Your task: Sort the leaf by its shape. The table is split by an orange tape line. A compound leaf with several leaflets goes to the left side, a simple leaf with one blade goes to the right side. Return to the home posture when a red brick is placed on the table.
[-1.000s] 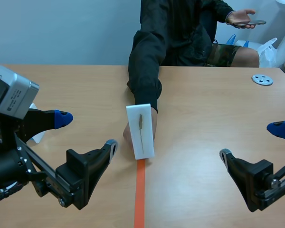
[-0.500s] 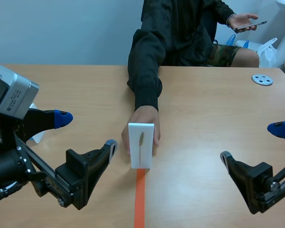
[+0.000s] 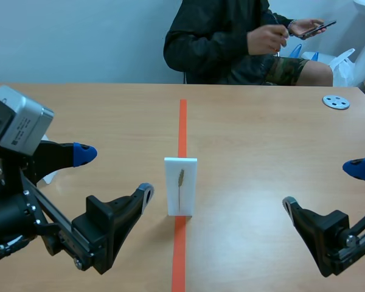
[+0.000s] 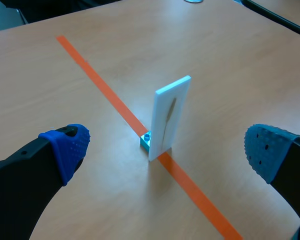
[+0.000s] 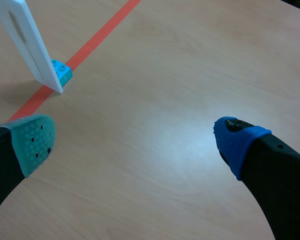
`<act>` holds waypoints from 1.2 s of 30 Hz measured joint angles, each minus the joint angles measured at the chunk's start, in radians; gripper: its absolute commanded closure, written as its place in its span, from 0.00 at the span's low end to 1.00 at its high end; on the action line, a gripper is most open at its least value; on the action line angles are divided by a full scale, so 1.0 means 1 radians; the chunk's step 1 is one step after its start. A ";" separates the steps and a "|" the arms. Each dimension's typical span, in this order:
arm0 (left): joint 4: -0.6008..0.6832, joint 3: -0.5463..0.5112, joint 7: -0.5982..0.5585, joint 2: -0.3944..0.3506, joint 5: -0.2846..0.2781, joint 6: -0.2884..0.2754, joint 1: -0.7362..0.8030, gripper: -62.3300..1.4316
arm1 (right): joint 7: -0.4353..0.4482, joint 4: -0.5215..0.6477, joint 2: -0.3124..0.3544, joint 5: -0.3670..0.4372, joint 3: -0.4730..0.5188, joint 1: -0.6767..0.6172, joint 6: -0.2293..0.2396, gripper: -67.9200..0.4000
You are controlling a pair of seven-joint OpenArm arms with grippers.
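The left tool (image 3: pixel 115 173), fingers spread wide and empty, has the white card (image 3: pixel 180 185) just ahead, roughly in line with the gap between them. The card stands upright on the orange tape line (image 3: pixel 182 125), long axis vertical, bearing a slim single-blade leaf (image 3: pixel 180 178). The right tool (image 3: pixel 322 184), equally wide and empty, sits farther off, with the card ahead past its left finger.

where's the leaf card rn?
In the scene view the white leaf card stands upright on the orange tape line at mid-table, with a small blue brick at its base.
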 measured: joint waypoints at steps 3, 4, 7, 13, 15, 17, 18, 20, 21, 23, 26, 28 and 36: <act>0.000 0.000 0.006 0.000 0.000 -0.010 0.000 0.00 | 0.000 0.000 0.000 0.000 0.000 0.000 0.000 0.00; 0.000 0.000 0.006 0.000 0.000 -0.016 0.000 0.00 | 0.000 0.000 0.000 0.000 0.000 0.000 0.000 0.00; 0.000 0.000 0.006 0.000 0.000 -0.016 0.000 0.00 | 0.000 0.000 0.000 0.000 0.000 0.000 0.000 0.00; 0.000 0.000 0.006 0.000 0.038 -0.016 0.000 0.00 | 0.000 0.000 0.000 0.000 0.000 0.000 0.000 0.00; 0.000 0.000 0.006 0.000 0.041 -0.016 0.000 0.00 | 0.000 0.000 0.000 0.000 0.000 0.000 0.000 0.00; 0.000 0.000 0.006 0.000 0.041 -0.016 0.000 0.00 | 0.000 0.000 0.000 0.000 0.000 0.000 0.000 0.00; 0.000 0.000 0.005 0.000 0.041 -0.016 0.000 0.00 | 0.000 0.000 0.000 0.000 0.000 0.000 0.000 0.00; 0.000 0.000 0.005 0.000 0.040 -0.016 0.000 0.00 | 0.000 0.000 0.000 0.000 0.000 0.000 0.000 0.00; 0.000 0.000 0.005 0.000 0.040 -0.016 0.000 0.00 | 0.000 0.000 0.000 0.000 0.000 0.000 0.000 0.00; 0.000 0.000 0.006 0.000 0.040 -0.016 -0.002 0.00 | 0.000 0.000 0.000 0.000 0.000 0.000 0.000 0.00; -0.019 0.000 0.006 0.000 0.042 -0.027 -0.019 0.00 | 0.000 0.000 0.000 0.000 0.000 0.000 0.000 0.00; -0.055 0.000 0.006 0.000 0.042 -0.051 -0.043 0.00 | 0.000 0.000 0.000 0.000 0.000 0.000 0.000 0.00; -0.299 0.070 -0.021 0.000 0.047 -0.072 -0.192 0.00 | 0.000 0.000 0.000 0.000 0.000 0.000 0.000 0.00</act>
